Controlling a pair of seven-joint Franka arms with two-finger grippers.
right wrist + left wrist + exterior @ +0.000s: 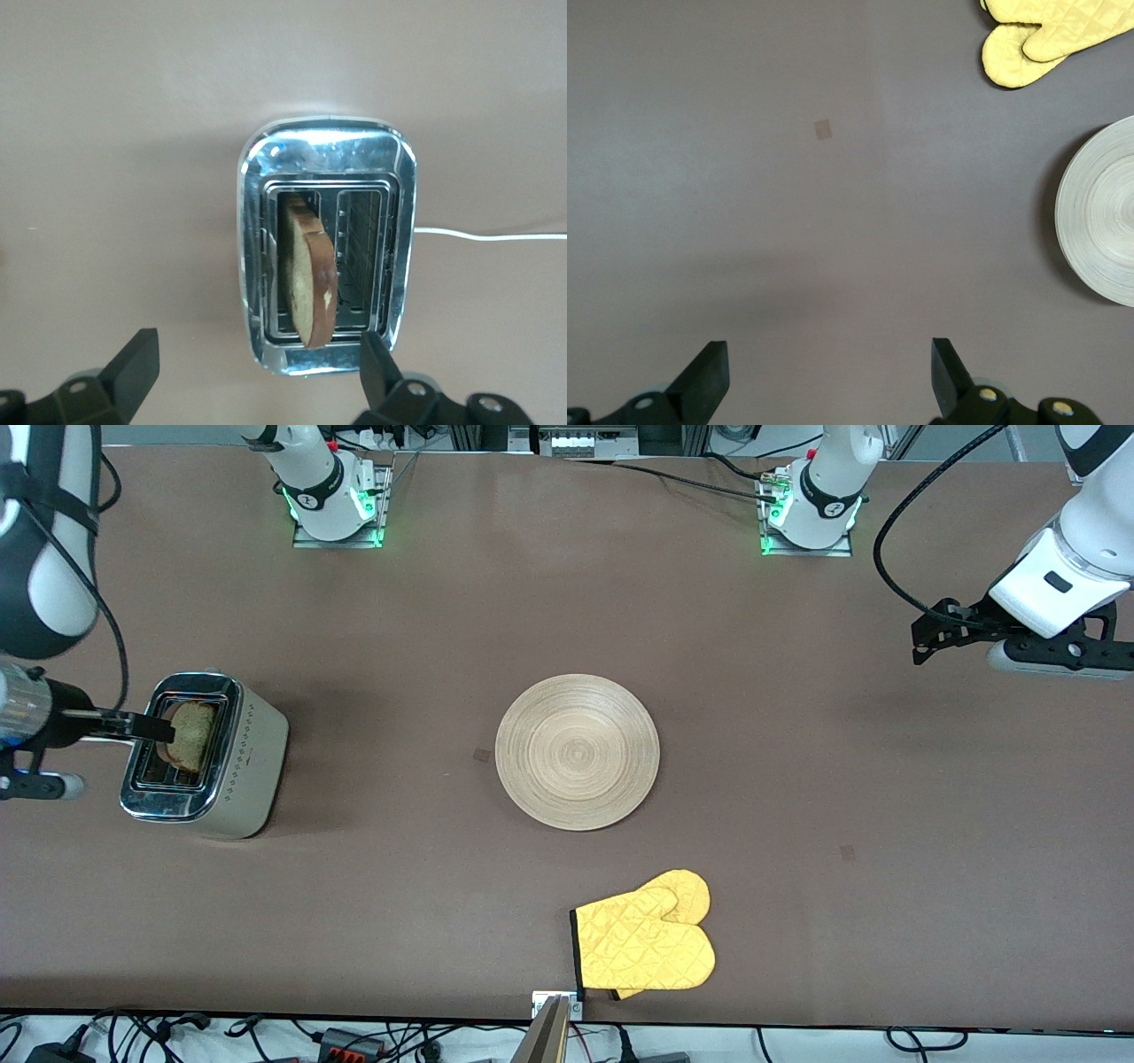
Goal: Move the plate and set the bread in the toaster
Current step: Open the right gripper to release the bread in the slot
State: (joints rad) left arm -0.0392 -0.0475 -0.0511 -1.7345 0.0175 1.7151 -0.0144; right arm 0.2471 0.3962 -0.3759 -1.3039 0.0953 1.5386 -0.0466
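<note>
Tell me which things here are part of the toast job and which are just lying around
Job: bread standing in a toaster slot; plate mid-table; right tool open above the toaster.
Lying about: yellow oven mitts; left tool open, waiting over bare table.

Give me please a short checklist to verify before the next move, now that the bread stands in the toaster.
1. Bread in a slot of the toaster: ok, but it leans and sticks up above the top.
2. Right gripper released, fingers open over the toaster: ok.
3. Left gripper open, waiting over bare table at the left arm's end: ok.
4. Plate at mid-table, nothing on it: ok.
5. Yellow oven mitt apart from the plate, nearer the front camera: ok.
6. Toaster lever pressed: cannot tell.
</note>
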